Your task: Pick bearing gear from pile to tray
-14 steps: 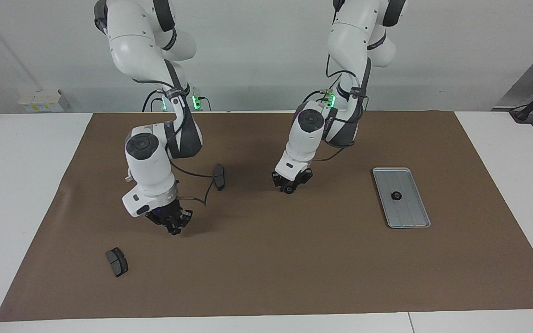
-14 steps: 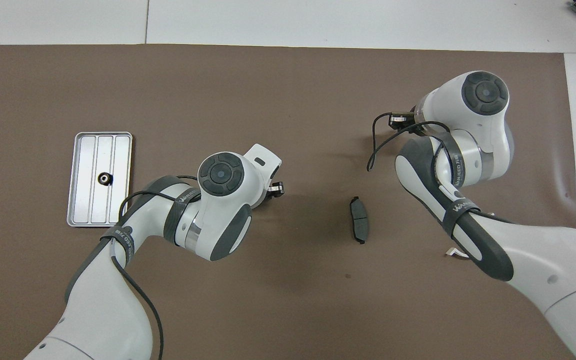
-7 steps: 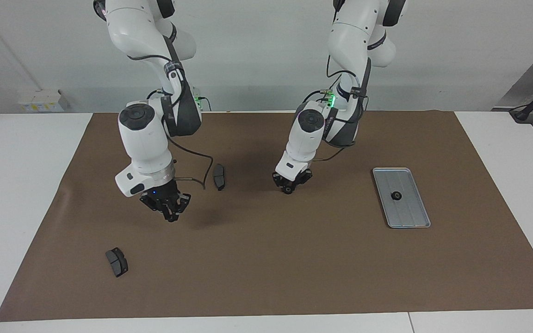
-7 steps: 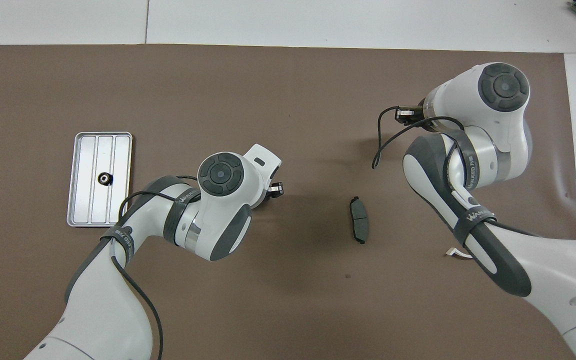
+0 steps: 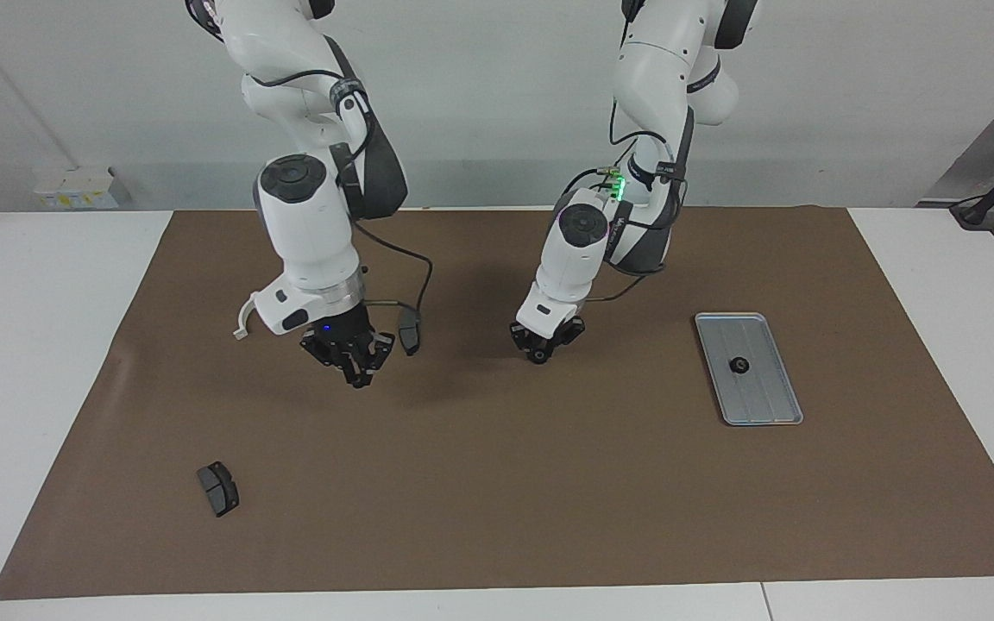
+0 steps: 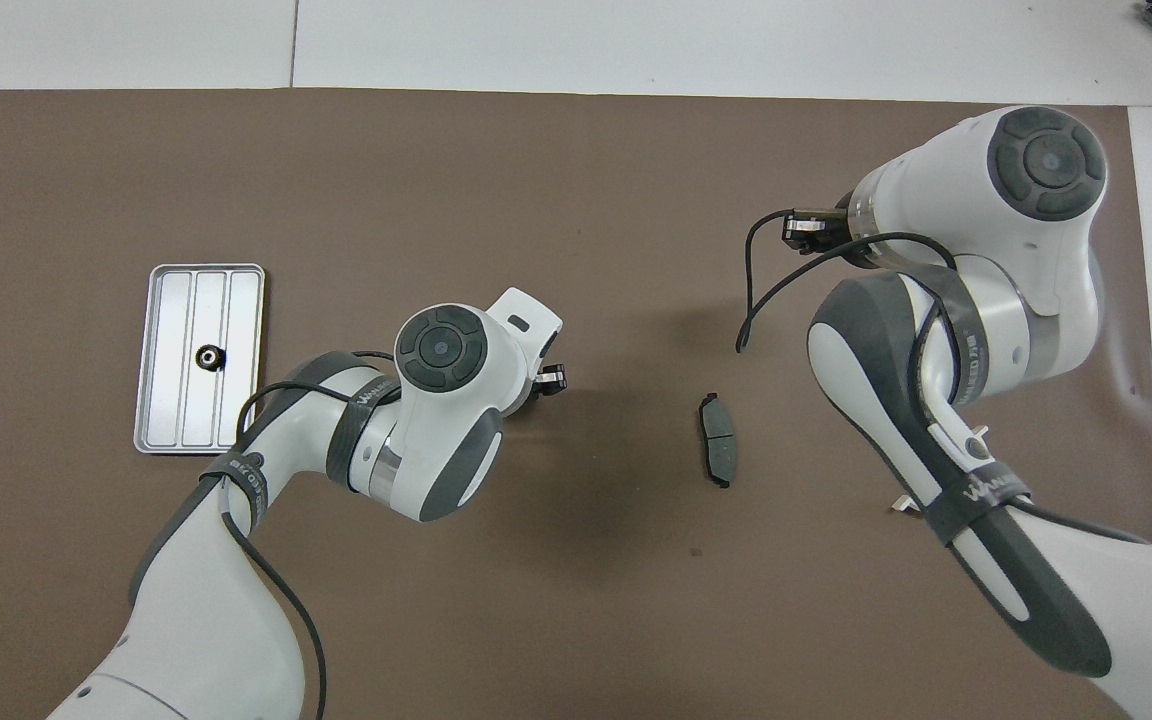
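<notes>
My left tool [image 5: 537, 355] is low over the brown mat, pinching a small black round gear [image 5: 538, 355]; the flat silver-grey metal tray [image 5: 764, 405] lies well apart. My right tool [image 5: 357, 377] hangs pressed together.

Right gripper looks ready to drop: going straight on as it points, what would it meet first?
Likely the bare brown mat under the right gripper, just missing the dark brake pad; depth is uncertain.
</notes>
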### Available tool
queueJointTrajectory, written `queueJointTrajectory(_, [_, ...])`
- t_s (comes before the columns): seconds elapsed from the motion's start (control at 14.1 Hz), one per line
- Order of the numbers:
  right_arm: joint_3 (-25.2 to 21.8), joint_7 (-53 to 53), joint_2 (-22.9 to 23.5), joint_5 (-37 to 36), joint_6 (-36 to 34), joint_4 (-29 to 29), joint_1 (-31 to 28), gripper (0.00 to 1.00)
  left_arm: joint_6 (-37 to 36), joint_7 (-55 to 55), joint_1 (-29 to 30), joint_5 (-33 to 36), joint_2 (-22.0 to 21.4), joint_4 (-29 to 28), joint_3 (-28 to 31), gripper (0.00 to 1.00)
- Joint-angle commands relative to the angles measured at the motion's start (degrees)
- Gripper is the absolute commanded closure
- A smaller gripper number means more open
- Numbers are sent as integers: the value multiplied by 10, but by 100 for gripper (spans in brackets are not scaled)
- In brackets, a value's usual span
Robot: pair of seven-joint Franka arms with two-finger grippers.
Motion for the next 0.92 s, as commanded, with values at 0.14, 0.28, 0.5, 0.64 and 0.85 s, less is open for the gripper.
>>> queueJointTrajectory(0.14, [0, 83, 12, 5, 17, -10, 64, 100, -120, 112, 90, -9, -50, 21, 0, 73])
queueJointTrajectory(0.28, [-1, 120, 22, 6, 41, -11, 93, 100, -175, 186, 149, -9, -81, 18, 0, 73])
queueJointTrajectory(0.5, [-1, 159, 40, 5, 61, -9, 128, 100, -227, 294, 245, -9, -103, 16, 2, 73])
queueJointTrajectory(0.64, [-1, 185, 58, -2, 73, -2, 148, 100, -221, 353, 285, -9, -105, 7, 2, 73])
queueJointTrajectory(0.85, [-1, 229, 95, -17, 81, 10, 190, 99, -215, 380, 319, -8, -102, -13, 3, 73])
